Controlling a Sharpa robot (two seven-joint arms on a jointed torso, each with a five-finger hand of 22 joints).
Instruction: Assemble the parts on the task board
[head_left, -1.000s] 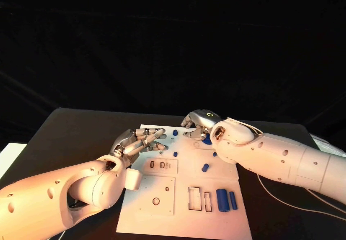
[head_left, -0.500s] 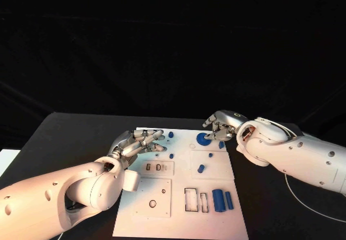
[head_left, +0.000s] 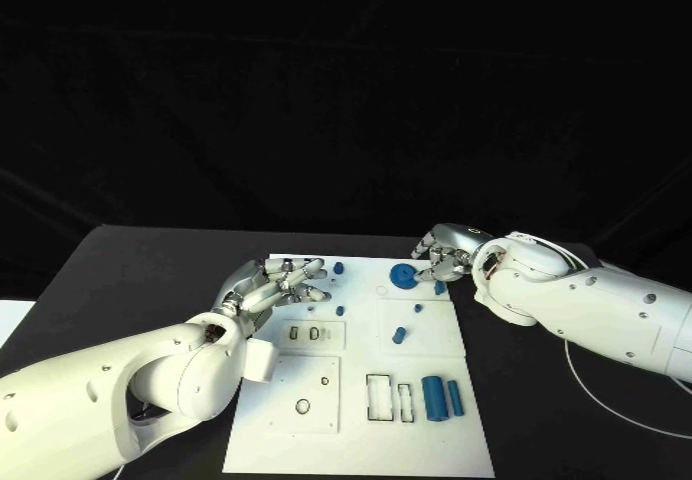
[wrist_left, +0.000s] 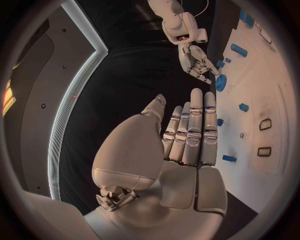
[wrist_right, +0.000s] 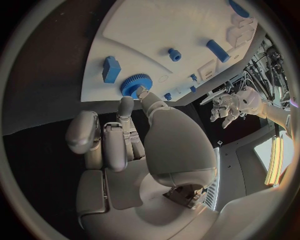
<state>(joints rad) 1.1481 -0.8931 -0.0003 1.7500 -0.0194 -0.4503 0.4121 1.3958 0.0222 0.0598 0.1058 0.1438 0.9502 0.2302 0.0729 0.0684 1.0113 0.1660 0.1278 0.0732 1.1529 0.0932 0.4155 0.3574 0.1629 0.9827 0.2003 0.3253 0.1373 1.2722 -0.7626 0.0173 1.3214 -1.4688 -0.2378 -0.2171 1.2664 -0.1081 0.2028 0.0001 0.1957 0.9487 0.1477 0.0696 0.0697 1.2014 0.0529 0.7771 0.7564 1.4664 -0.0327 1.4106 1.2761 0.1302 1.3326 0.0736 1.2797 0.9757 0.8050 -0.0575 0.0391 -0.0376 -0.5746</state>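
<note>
The white task board (head_left: 329, 425) lies in the middle of the black table. A blue gear (head_left: 405, 276) sits at its far right corner. My right hand (head_left: 441, 256) hovers just right of the gear and holds nothing; in the right wrist view its thumb tip reaches the rim of the gear (wrist_right: 135, 84), and I cannot tell whether they touch. My left hand (head_left: 280, 284) hangs over the board's far left corner with fingers (wrist_left: 190, 131) stretched out flat and nothing in them. Two blue cylinders (head_left: 443, 398) lie side by side near the right front.
Small blue pegs (head_left: 398, 336) stand scattered on the board's far half, and a blue block (wrist_right: 111, 69) sits beside the gear. Rectangular slots (head_left: 382, 398) open left of the cylinders. A white cable (head_left: 606, 392) trails on the table at the right.
The camera view has shifted. My right hand has drawn back to the right off the blue gear, which now shows whole. The left hand has stayed over the far left corner.
</note>
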